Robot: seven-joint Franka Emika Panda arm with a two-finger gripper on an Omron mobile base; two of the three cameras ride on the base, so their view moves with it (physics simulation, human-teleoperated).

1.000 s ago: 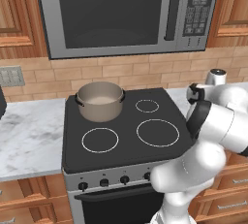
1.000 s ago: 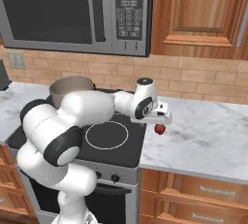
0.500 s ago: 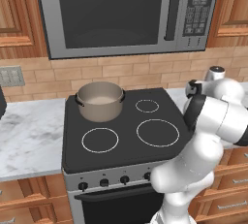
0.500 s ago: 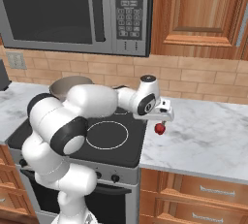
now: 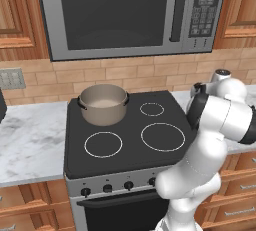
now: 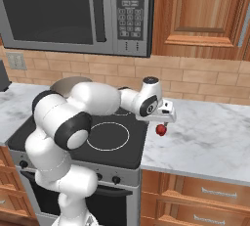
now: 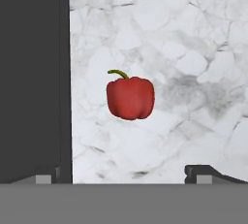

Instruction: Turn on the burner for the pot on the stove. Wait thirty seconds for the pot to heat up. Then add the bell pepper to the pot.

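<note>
1. My pincer [image 6: 165, 121] hangs over the marble worktop [image 6: 205, 137], just right of the stove [image 6: 122, 144], pointing down at the bell pepper [image 6: 160, 130]
2. In the hand view the two fingertips [image 7: 206, 174] stand wide apart at the bottom corners, with nothing held between them; my pincer is open and empty
3. The bell pepper [image 7: 130, 97] lies on the worktop [image 7: 193, 48] between and ahead of my fingertips, red and glossy, its green stem curling toward the stove's black edge [image 7: 31, 72]; it sits near that edge but apart from it
4. The pot [image 5: 103, 104] stands on the stove's [image 5: 125, 135] rear left ring, well apart from the pepper, its pale inside showing nothing in it
5. The black knobs [image 5: 107, 188] run along the steel front; I cannot tell how any of them is turned
6. A steel microwave [image 5: 125, 12] hangs above the cooktop against the brick wall
</note>
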